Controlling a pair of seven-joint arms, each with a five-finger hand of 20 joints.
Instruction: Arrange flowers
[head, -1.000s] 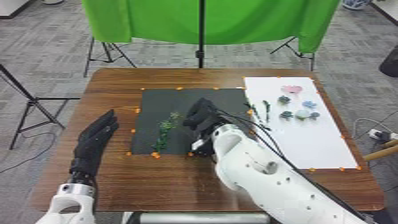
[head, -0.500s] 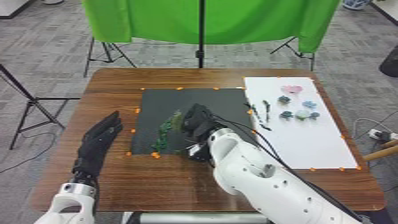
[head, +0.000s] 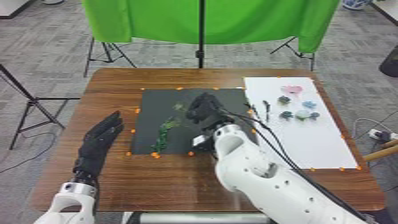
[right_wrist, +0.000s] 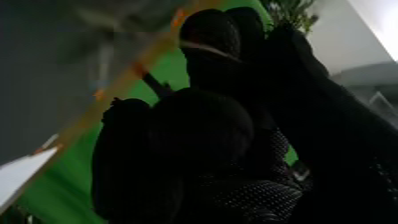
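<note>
Right hand (head: 206, 111) clasps a leafy sprig (right_wrist: 295, 14) above the black mat (head: 160, 102)

In the head view, the right hand is over the flat, dark mat on the brown, wood-grained tabletop (head: 151, 187), fingers curled round the sprig. The left hand (head: 101, 136), also in black fabric, holds nothing, its fingers straight, beside the mat. On the mat lies greenery (head: 163, 136), narrow and ragged with small leaves. On the smooth white sheet (head: 306, 145) are a pink flower (head: 291, 89), broad and rounded, a pale blue flower (head: 309, 104), a white flower (head: 303, 114), dark green rosettes (head: 283, 100) and thin dark stems (head: 266, 107).

The right wrist view adds what the head view leaves too small to tell: the dotted weave of the right hand (right_wrist: 200, 132) and the sprig's fine, feathery leaves poking past the fingertips, with the green cloth (head: 222, 22) behind.
</note>
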